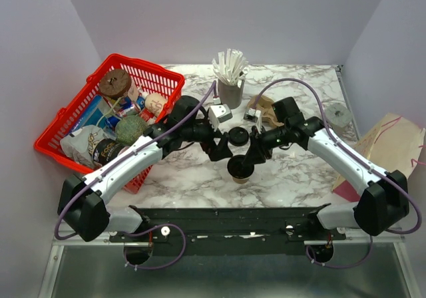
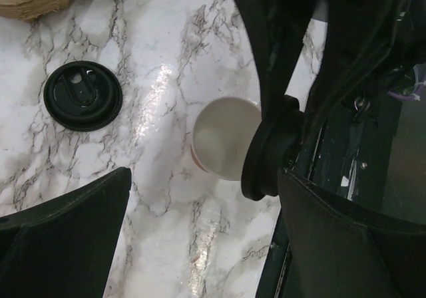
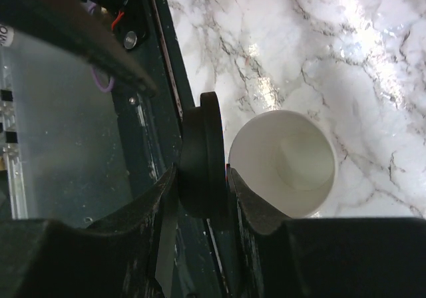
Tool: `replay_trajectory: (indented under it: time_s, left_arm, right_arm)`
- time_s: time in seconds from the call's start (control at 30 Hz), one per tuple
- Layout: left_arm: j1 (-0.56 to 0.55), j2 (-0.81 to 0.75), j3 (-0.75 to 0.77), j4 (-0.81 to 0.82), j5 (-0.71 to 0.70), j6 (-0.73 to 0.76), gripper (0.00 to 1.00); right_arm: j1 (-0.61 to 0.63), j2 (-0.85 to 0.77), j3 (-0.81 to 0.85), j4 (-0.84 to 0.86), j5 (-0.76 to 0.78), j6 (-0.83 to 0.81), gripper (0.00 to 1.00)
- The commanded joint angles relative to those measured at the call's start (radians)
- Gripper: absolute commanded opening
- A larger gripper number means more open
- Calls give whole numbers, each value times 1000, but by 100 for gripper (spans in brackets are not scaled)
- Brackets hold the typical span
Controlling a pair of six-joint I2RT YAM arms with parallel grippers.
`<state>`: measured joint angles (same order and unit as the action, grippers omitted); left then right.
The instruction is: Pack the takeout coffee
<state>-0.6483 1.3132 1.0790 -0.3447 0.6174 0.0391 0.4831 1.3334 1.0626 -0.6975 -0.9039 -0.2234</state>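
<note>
The tan paper cup (image 1: 241,176) stands upright and open on the marble table, its pale inside showing in the left wrist view (image 2: 223,138) and the right wrist view (image 3: 286,161). My right gripper (image 3: 203,171) is shut on a black plastic lid (image 3: 205,151), held on edge right beside the cup's rim; this lid also shows in the left wrist view (image 2: 266,155). A second black lid (image 1: 237,136) lies flat on the table behind the cup, also in the left wrist view (image 2: 83,95). My left gripper (image 1: 221,150) is open and empty, just left of the cup.
A brown pulp carrier (image 1: 266,108) and a grey cup of white sticks (image 1: 230,78) stand at the back. A red basket (image 1: 172,82) full of goods sits at the left. A paper bag (image 1: 389,145) lies at the right, a grey disc (image 1: 339,115) beside it.
</note>
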Motion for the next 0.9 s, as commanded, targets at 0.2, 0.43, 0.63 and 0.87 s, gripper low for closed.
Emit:
replay_trajectory:
  time_s: [0.2, 0.43, 0.63, 0.87]
  left_arm:
    - [-17, 41, -51, 98, 21, -13, 99]
    - [-19, 98, -62, 170, 50, -33, 99]
    - [-17, 136, -44, 182, 70, -31, 99]
    - [-19, 170, -40, 193, 79, -30, 99]
  right_arm:
    - [-38, 49, -7, -14, -21, 41, 34]
    - [-57, 90, -7, -7, -1, 55, 35]
    - [-83, 125, 4, 3, 2, 75, 35]
    - [-94, 141, -4, 23, 30, 78, 39]
